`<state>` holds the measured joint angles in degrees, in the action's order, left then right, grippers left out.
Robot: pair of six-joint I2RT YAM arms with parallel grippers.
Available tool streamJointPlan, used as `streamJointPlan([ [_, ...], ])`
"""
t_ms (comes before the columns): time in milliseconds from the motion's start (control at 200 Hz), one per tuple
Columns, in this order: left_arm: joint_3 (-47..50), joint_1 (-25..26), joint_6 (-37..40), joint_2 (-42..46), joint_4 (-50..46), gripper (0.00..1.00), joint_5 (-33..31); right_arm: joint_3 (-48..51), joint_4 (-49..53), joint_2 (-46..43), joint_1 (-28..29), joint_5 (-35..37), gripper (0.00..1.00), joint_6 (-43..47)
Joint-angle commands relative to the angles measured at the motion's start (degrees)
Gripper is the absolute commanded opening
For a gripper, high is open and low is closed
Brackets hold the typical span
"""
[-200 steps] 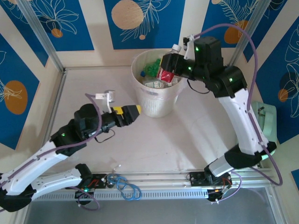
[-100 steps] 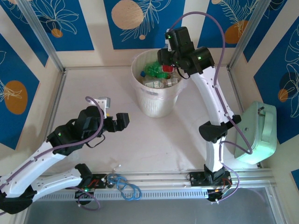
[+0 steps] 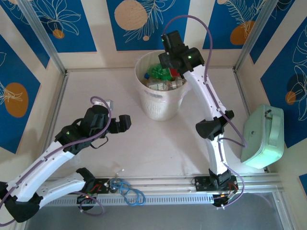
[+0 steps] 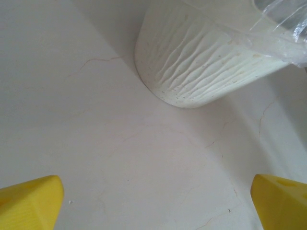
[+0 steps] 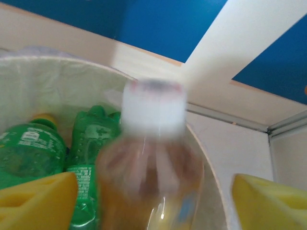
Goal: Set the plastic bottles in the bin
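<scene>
The pale bin [image 3: 160, 103] stands at the back middle of the table, with several green, clear and amber bottles [image 3: 158, 73] inside. My right gripper [image 3: 173, 64] hangs over the bin's far right rim. Its yellow fingers [image 5: 38, 201] are spread wide and it is open. A blurred amber bottle with a white cap [image 5: 151, 172] is loose between them, above two green bottles [image 5: 91, 139] in the bin. My left gripper [image 3: 125, 123] is well above the table, left of the bin's ribbed wall [image 4: 201, 62]. It is open, with bare table between its fingertips [image 4: 29, 201].
A mint-green case [image 3: 261, 136] lies at the right edge of the table. Coiled blue cables [image 3: 127, 189] sit on the front rail between the arm bases. Metal posts and blue-patterned walls close in the back and sides.
The right arm swung left over the bin, and its fingers went from gripping the amber bottle to spread wide, leaving the bottle loose. The left gripper drew back from the bin, toward the lower left.
</scene>
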<state>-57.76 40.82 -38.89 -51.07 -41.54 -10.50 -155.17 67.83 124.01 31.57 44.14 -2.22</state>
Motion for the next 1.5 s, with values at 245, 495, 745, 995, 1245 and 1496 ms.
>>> streamJointPlan([
  [245,-0.12,-3.61,-0.86,0.95,2.21,0.97,6.15,-2.32,-2.19,-1.59,1.76,1.85,0.87,0.25],
  [495,0.22,-4.26,-1.75,1.20,2.75,0.90,7.47,-2.24,-1.30,-3.11,-2.96,-7.48,0.42,-8.24],
  [745,1.73,-4.43,-2.35,1.45,3.57,0.85,8.59,0.76,-5.19,-1.79,-9.65,-22.10,0.16,-15.45],
  [995,2.20,-4.70,-2.24,0.72,4.51,0.84,8.74,-0.77,-4.68,1.67,-10.24,-24.54,0.14,-16.13],
  [1245,2.83,-4.95,-2.68,1.33,4.54,0.83,9.27,-0.31,-4.31,3.14,-10.21,-24.97,0.14,-15.86],
  [1496,3.43,-5.43,-2.68,2.28,4.26,0.84,9.53,0.23,-3.08,4.97,-8.23,-24.53,0.13,-14.41],
])
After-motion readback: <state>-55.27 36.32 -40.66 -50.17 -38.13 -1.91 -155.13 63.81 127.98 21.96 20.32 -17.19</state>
